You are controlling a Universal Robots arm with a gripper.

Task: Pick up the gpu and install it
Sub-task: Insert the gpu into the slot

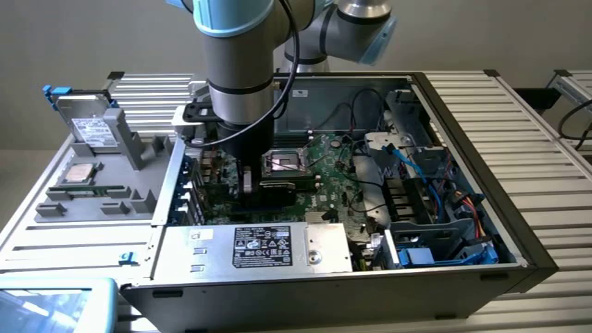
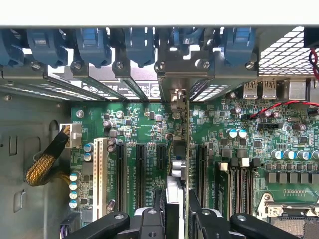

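Observation:
My gripper [image 1: 246, 186] reaches down into the open computer case [image 1: 518, 229], low over the green motherboard [image 1: 324, 187]. In the wrist view the gpu [image 2: 177, 164] is seen edge-on, a thin card running from between my fingers toward the case's rear wall. Its silver bracket [image 2: 175, 82] stands against the row of rear slot covers. The gripper [image 2: 175, 206] is shut on the card, one black finger on each face. The card stands upright over the black expansion slots [image 2: 141, 169]. Whether it is pressed into its slot is hidden.
A grey tray [image 1: 102, 198] at the exterior view's left carries a silver drive [image 1: 93, 132] and a processor chip [image 1: 77, 173]. Inside the case are the power supply [image 1: 268, 246], the open processor socket [image 1: 287, 163] and blue cables [image 1: 434, 173]. A braided cable [image 2: 45, 164] lies beside the slots.

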